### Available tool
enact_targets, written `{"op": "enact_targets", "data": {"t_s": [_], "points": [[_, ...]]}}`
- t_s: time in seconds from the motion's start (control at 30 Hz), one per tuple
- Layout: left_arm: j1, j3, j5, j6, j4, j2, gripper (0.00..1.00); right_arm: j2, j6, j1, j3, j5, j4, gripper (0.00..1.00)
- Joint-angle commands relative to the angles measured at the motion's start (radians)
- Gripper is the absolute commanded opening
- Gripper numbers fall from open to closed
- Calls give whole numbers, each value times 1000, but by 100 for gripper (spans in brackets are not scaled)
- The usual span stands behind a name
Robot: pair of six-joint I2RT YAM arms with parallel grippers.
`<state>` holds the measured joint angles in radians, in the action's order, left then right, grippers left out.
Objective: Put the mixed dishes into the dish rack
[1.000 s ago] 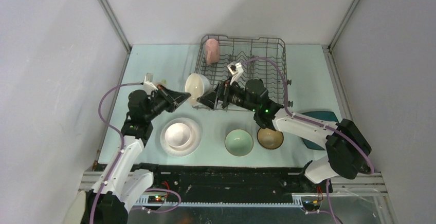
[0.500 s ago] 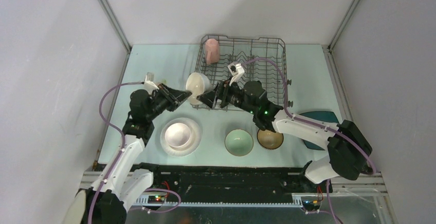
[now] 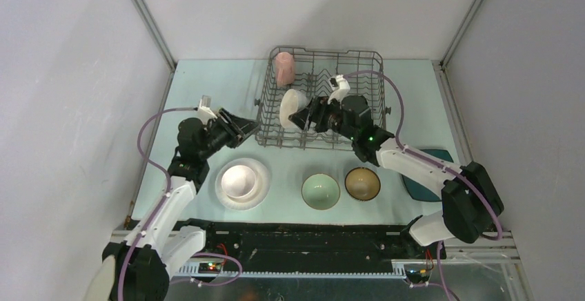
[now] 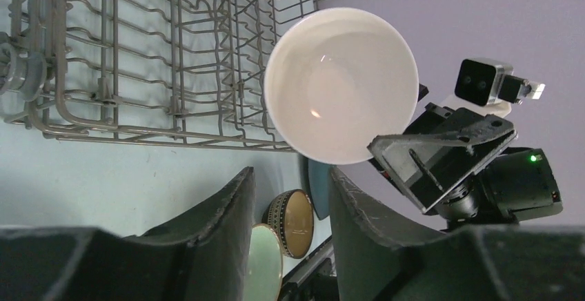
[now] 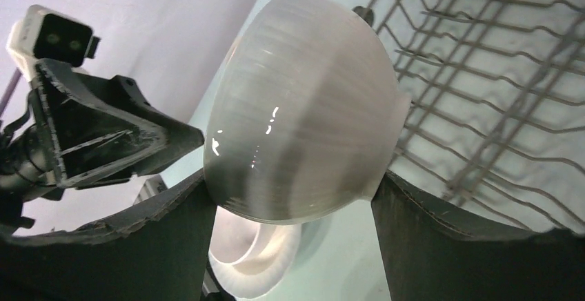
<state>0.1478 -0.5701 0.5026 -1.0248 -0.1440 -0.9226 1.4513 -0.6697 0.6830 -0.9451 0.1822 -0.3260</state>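
Early in the load, by the look of it. Inside the dish rack (image 3: 331, 49) so far: only the pink mug (image 3: 283, 68), at the far left corner. Next in hand, the white bowl (image 3: 291, 108), tipped on edge with its mouth toward the left arm (image 3: 181, 177), hanging over the near left part of the rack above the upright tines (image 3: 359, 94). Clamped between the jaws of the right gripper (image 5: 290, 180), one at the bowl's rim, the other at its base. Touching the wires or just clear of them: cannot tell. Not yet let go, so counts as half done at best.

Left gripper (image 4: 291, 173) just outside the rack's left side, jaws apart with nothing between them, pointed at the bowl's mouth and apart from it.

Left to load, all on the tabletop (image 3: 207, 87) in a row near the arms: the white plate (image 3: 222, 189) with the pale pink bowl (image 3: 238, 179) sitting in it, the pale green bowl (image 3: 320, 190), the brown bowl (image 3: 362, 183), and the teal plate (image 3: 436, 157), partly hidden under the right arm (image 3: 414, 166). No yellow-green mug to be made out.

In the way: rows of tines to thread the bowl between; the left gripper close by the rack's left wall; the pale pink bowl, probably needing to come off the plate first; the right arm's own reach across the teal plate.
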Motion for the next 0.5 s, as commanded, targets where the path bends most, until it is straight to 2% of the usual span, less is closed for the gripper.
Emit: {"op": "enact_targets", "data": {"t_s": [0.0,0.13,0.23,0.33,0.37,0.47], "points": [[5,-35,5,65,13,1,49,-85,87,-66,-55,-20,37,0],[21,-76,-103,189,165,5,56,-86,251,-138,-136,-68,234,0],[47,-118,-227,292,280,-13,66,-82,346,-149,-181,-160,327,0],[80,-128,-330,317,328,-22,77,-66,441,-159,-226,-245,427,0],[93,-138,-360,330,336,-24,83,-54,468,-165,-245,-238,441,0],[195,-178,-550,365,396,-42,90,-27,561,-234,-260,-160,466,0]]}}
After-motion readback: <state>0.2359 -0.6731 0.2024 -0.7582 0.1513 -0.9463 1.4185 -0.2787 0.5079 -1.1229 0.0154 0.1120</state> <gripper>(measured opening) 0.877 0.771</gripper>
